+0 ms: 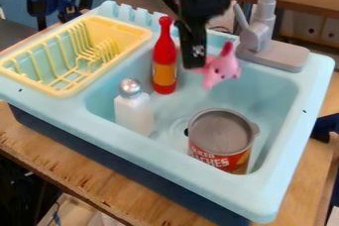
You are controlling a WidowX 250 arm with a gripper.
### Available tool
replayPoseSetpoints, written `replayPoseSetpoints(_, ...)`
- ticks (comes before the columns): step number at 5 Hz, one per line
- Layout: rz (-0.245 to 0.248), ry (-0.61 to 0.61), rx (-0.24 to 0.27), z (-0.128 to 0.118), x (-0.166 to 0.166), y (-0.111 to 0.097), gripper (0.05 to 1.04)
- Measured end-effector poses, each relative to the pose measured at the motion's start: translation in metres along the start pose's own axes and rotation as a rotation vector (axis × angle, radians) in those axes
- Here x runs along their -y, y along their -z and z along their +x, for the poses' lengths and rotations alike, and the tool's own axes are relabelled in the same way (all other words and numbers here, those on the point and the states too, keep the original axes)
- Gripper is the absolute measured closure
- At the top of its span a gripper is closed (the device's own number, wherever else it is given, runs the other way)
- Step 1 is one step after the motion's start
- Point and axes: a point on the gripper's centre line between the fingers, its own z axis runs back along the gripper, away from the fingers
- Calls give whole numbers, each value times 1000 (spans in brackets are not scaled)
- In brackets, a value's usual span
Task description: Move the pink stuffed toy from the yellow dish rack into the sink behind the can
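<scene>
The black gripper (193, 61) hangs over the back of the light blue sink (278, 88), pointing down. Directly right of its lower end is a pink toy animal (222, 69), overlapping it in the view; whether it is held cannot be told. A red bottle with an orange label (164, 64) stands upright just left of the gripper. Nearer the front, a white bottle with a silver top (134, 108) stands in the basin's left part. A red can with a grey top (222, 138) stands upright at the basin's front right.
A yellow dish rack (142, 32) occupies the sink unit's left side. The grey faucet (261, 31) rises at the back right, close to the gripper. The wooden table (86, 175) extends around the sink. Blue clamps (43, 3) show at the back left and right edge.
</scene>
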Motion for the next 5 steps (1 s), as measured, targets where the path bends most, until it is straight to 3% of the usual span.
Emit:
replayPoseSetpoints(2,5,-4,-53,4,-5,42,1003)
replayPoseSetpoints(4,38,45,-47,18,0,47,982)
replayPoseSetpoints(5,62,51,-62,20,4,44,804)
